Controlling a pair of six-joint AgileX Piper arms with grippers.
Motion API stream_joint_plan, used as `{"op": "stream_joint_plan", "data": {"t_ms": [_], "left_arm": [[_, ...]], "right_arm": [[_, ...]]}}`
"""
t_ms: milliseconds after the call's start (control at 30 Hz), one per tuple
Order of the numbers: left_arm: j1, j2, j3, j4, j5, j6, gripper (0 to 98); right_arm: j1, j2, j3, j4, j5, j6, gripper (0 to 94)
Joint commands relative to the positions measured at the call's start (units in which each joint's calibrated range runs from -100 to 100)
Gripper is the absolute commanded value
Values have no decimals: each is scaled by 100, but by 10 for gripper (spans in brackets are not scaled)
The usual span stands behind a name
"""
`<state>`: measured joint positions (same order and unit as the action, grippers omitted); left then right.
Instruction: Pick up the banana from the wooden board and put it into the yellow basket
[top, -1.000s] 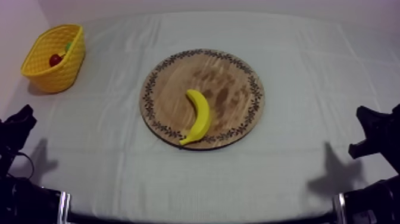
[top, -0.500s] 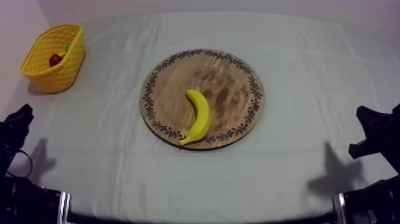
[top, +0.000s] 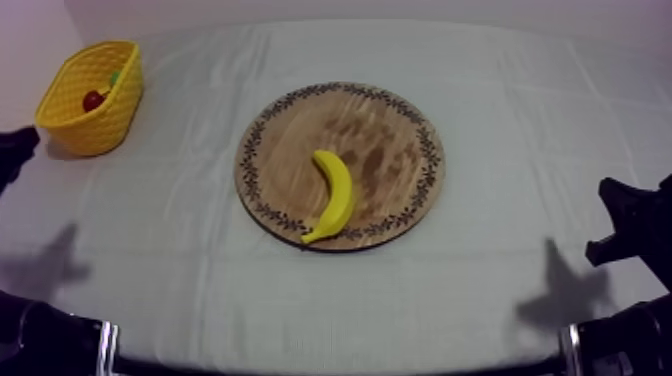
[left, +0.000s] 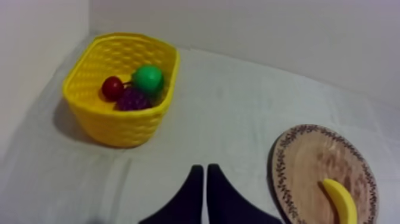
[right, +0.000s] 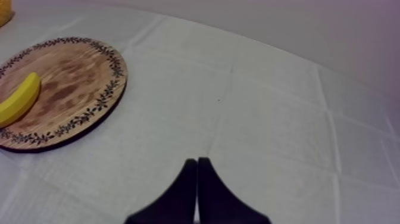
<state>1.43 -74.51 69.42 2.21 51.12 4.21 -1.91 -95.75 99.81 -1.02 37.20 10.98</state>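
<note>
Grey-white cloth — banana lies on wooden board

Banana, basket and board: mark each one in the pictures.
Banana (top: 340, 190), top view, middle of its curve.
Yellow basket (left: 119, 126), left wrist view, near outer wall.
Wooden board (right: 77, 77), right wrist view, bare wood inside the rim.

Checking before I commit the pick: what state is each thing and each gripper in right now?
banana: lying on the wooden board, ungripped.
wooden board: flat on the cloth, holding the banana.
yellow basket: upright, holding small red fruit, grapes, green fruit.
left gripper: jaws shut on nothing, over cloth near the basket.
right gripper: jaws shut on nothing, over cloth.
</note>
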Motion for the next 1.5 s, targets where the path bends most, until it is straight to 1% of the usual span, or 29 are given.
{"op": "stream_joint_plan", "data": {"t_ms": [0,200,367,500,667,900,1000,1133,1200,1233,1300,1367,1467], "left_arm": [[134,944,-1053,-26,331,-23,0],[523,2452,-2392,-160,1006,-25,0],[941,3488,-3122,-343,1465,101,1],[1360,4170,-3457,-449,1616,259,0],[1904,4879,-3708,-500,1639,553,0],[2593,5860,-4137,-511,1650,1015,1],[2809,6327,-4423,-460,1697,1143,5],[3025,6926,-4864,-343,1784,1222,40],[3113,7180,-5069,-297,1814,1263,80],[3153,7289,-5159,-282,1831,1294,119],[3223,7466,-5313,-262,1850,1365,230],[3273,7587,-5417,-235,1858,1441,369],[3285,7734,-5517,-126,1848,1482,547]], "right_arm": [[0,0,-3,1,6,5,3],[-7,0,-3,1,6,8,3],[-8,0,-3,1,6,8,3],[-8,0,-3,1,6,8,3],[-8,0,-3,1,6,8,3],[-8,0,-3,1,6,8,3],[-8,0,-3,1,6,8,3],[-8,0,-3,1,6,8,3],[-8,0,-3,1,6,8,3],[-8,0,-3,1,6,8,3],[-8,0,-3,1,6,8,3],[-8,0,-3,1,6,8,3],[-8,0,-3,1,6,8,3]]}}
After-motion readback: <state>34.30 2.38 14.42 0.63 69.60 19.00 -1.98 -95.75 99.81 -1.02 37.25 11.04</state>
